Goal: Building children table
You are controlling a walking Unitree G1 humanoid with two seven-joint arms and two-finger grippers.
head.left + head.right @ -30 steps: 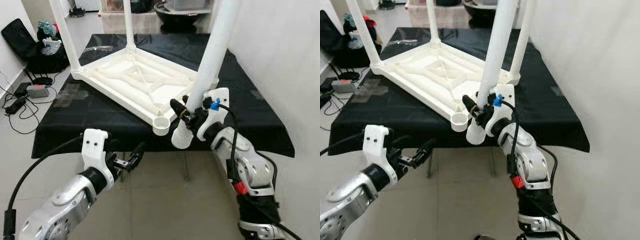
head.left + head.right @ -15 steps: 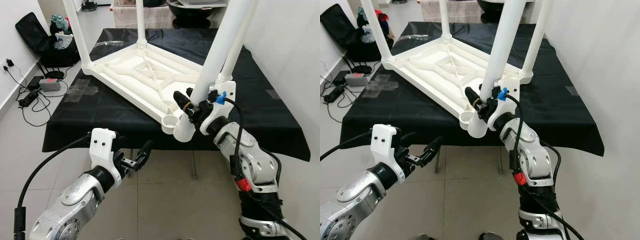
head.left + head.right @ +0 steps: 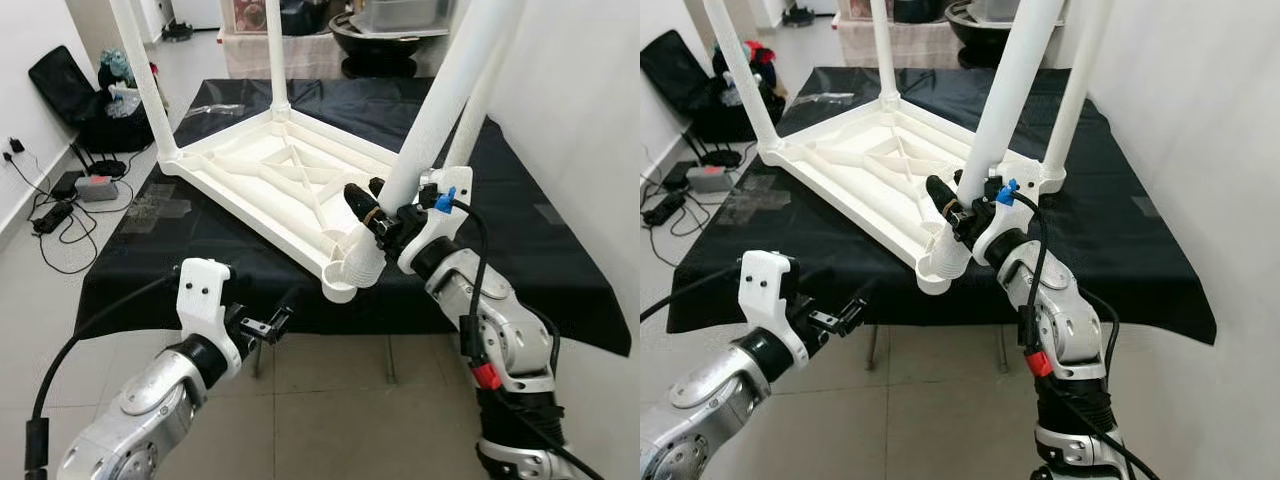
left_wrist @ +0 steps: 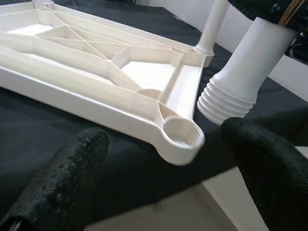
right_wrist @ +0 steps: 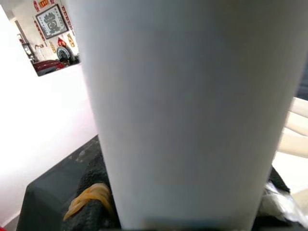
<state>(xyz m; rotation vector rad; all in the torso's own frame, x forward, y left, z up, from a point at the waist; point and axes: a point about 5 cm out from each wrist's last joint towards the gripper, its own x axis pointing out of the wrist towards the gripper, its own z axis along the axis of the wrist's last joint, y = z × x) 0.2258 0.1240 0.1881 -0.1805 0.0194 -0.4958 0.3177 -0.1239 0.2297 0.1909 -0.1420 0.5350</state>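
1. You see a white plastic children's table top point(image 3: 275, 180) lying upside down on a work table draped in black cloth point(image 3: 560, 270), with three white legs already standing upright in its corners.
2. Your right gripper point(image 3: 375, 215) clamps a fourth white table leg point(image 3: 425, 145), tilted, with its ribbed lower end point(image 3: 358, 265) just beside the near corner socket point(image 3: 337, 285).
3. Your left gripper point(image 3: 268, 322) hovers above the level of the table's front edge, fingers parted and holding nothing.
4. At your far left, a black bag point(image 3: 75, 100), a power strip point(image 3: 88, 187) and cables lie on the tiled floor point(image 3: 50, 290).
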